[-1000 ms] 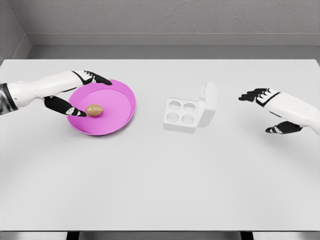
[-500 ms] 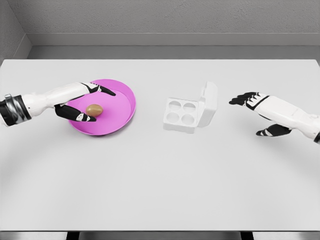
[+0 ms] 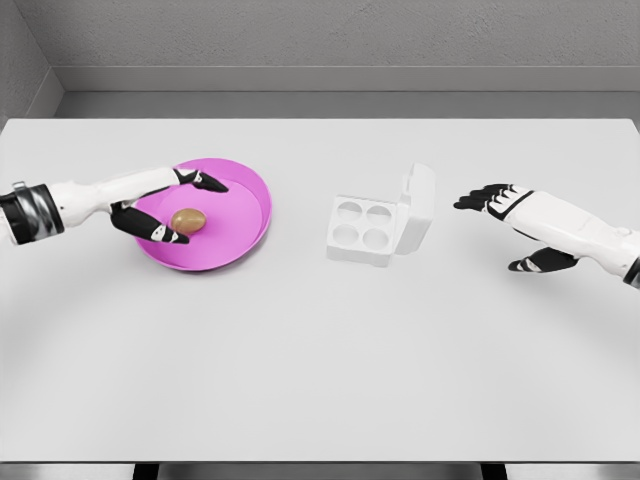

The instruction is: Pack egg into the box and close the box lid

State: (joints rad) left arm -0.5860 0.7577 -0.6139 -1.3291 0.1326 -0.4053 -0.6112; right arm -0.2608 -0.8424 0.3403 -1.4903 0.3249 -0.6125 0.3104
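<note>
Since a second ago my left hand [image 3: 160,208] has drawn back slightly, fingers spread wide around the egg [image 3: 188,220] on the pink plate [image 3: 240,235]. Egg box [image 3: 380,225] sits just right of centre, lid up. Right hand [image 3: 505,225] hangs open.

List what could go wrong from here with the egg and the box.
1. The left hand brackets the small brown egg on the shallow pink plate with open fingers; a loose pinch could roll it away.
2. The white four-cup egg box has small cups; a slightly off placement could leave the egg on a rim.
3. The right hand waits open beside the upright lid; pushing it early might slide the box.
</note>
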